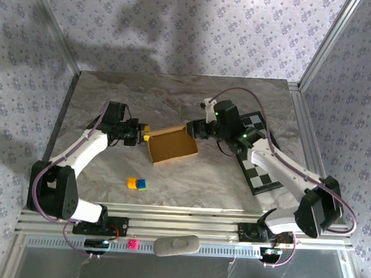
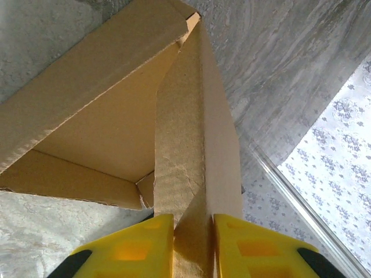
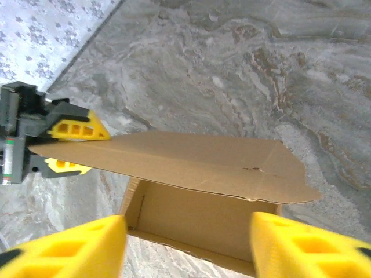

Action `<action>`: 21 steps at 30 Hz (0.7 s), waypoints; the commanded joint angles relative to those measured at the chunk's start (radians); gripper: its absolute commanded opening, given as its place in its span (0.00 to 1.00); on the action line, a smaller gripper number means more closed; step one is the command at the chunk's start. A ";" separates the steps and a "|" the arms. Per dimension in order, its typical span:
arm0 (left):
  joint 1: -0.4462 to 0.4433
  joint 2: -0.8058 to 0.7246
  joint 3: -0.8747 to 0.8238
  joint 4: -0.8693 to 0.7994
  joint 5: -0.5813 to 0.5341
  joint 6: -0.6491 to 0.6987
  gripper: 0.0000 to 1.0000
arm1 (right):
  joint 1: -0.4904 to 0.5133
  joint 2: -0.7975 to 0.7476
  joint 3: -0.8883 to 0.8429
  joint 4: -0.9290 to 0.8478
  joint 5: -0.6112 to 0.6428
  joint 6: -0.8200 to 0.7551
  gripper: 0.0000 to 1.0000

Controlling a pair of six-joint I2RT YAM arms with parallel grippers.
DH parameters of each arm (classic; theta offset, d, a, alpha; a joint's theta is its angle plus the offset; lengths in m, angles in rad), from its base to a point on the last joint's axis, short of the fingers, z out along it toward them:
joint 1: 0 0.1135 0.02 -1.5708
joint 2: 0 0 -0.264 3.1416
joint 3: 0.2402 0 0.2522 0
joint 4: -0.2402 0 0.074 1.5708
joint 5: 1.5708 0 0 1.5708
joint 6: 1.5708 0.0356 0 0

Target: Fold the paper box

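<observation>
Tan-brown cardboard paper box (image 1: 171,146) sits mid-desk on the grey marbled desk (image 1: 175,101), between the two arms. Left pincer (image 2: 193,223) is slightly open and loosening around a flap at the box's left end. Right pincer (image 3: 188,223) is spread wide at the right end, gripping nothing.

Progress, as we judge it: partly done. Base and some walls form a shallow tray, but a long flap over the opening is still between the left fingers and nothing looks tucked or locked.

Hard to read: which flap is which, and whether the right fingers touch cardboard. Box edges are cropped in the left wrist view.

Black-and-white checkerboard (image 1: 262,180) lies right; small coloured blocks (image 1: 137,184) lie near left.
</observation>
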State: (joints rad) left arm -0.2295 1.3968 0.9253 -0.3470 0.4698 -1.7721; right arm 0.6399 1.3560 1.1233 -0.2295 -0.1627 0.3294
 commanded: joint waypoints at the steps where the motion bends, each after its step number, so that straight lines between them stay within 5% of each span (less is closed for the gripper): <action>1: -0.002 -0.015 -0.003 -0.085 -0.010 0.005 0.24 | -0.053 -0.052 0.038 -0.065 0.082 0.088 0.71; 5: -0.002 -0.017 0.010 -0.083 -0.010 0.002 0.27 | -0.185 0.062 0.176 -0.164 0.115 0.216 0.76; 11: 0.008 -0.005 0.043 -0.067 0.003 -0.014 0.28 | -0.308 0.426 0.519 -0.420 -0.107 0.379 0.73; 16: 0.022 0.011 0.078 -0.069 0.017 -0.016 0.29 | -0.313 0.708 0.826 -0.662 -0.236 0.427 0.70; 21: 0.030 0.024 0.102 -0.073 0.030 -0.014 0.35 | -0.287 0.758 0.833 -0.631 -0.316 0.492 0.71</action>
State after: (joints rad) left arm -0.2043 1.4097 0.9894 -0.3706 0.4755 -1.7630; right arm 0.3332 2.1300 1.9285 -0.7895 -0.3832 0.7494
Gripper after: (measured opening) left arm 0.343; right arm 0.709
